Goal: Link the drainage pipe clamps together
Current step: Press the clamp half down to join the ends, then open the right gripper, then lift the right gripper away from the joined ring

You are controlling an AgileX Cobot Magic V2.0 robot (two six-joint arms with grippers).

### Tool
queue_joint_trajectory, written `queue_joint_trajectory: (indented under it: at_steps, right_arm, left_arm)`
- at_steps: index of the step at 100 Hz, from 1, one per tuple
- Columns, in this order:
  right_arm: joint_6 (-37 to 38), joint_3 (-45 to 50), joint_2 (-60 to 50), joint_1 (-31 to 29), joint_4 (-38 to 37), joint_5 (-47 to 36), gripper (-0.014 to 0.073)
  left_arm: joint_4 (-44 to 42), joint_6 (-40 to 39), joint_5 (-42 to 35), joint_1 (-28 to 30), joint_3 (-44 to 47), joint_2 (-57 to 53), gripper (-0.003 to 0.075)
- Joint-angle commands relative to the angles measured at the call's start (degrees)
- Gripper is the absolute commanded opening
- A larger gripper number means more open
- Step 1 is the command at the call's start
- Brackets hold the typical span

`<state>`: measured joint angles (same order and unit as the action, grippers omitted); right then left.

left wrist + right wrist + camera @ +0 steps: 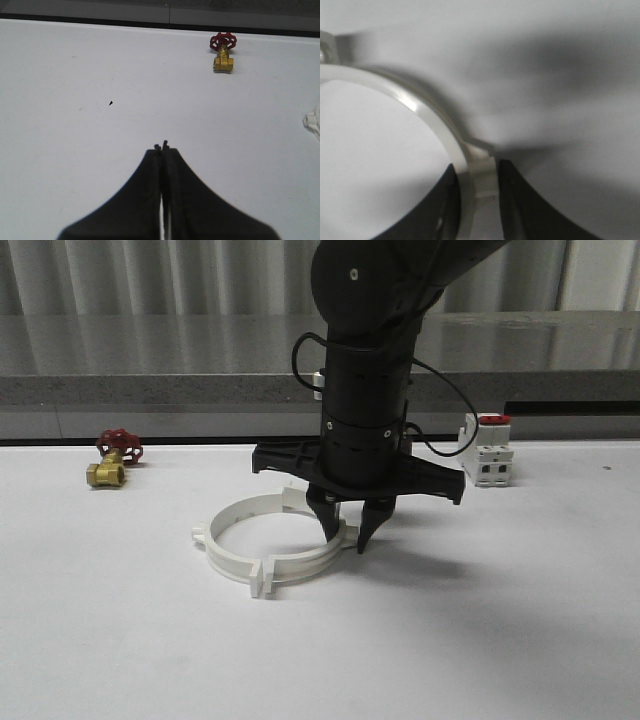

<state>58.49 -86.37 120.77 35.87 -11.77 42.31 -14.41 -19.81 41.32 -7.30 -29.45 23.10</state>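
At the far left of the white table [120,640] lies a brass valve [110,466] with a red handwheel, well apart from everything else. The left wrist view shows that valve too, plus the left gripper [162,148] with its 2 black fingers pressed together, nothing between them. At that picture's edge a white sliver is cut off — too little to identify.

Near the table's middle, the drainage pipe clamps [262,540] lie flat as a ring of 2 half-rings, with flanges not quite meeting at the near side and the far side. The right gripper [346,528] points straight down at the ring's right side, 1 fingertip inside and 1 outside. The right wrist view, blurred, adds what the front view leaves unclear — the narrow jaws sit around a small outer tab [483,176] on the ring wall.

At the far right stands a white breaker [487,453] with a red top, partly behind the arm's cable.
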Motion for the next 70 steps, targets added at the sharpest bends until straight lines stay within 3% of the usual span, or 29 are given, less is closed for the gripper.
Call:
queue_joint_trajectory:
  at_steps: [1, 12, 37, 70]
  right_arm:
    - [0.1, -1.6, -3.2, 0.0, -0.6, -1.8, 0.0197]
    - [0.1, -1.6, -3.2, 0.0, 0.0, -2.2, 0.0242]
    - [0.1, -1.6, -3.2, 0.0, 0.0, -2.3, 0.0457]
    - [-0.2, -1.6, -3.6, 0.0, -0.4, -1.3, 0.0482]
  left_arm:
    - [-0.7, -0.1, -3.6, 0.0, -1.4, 0.4, -0.0020]
    - [-0.7, -0.1, -3.6, 0.0, -1.4, 0.4, -0.0020]
    - [-0.7, -0.1, -3.6, 0.0, -1.4, 0.4, -0.0020]
    - [-0.7, -0.1, -3.6, 0.0, -1.4, 0.4, -0.0020]
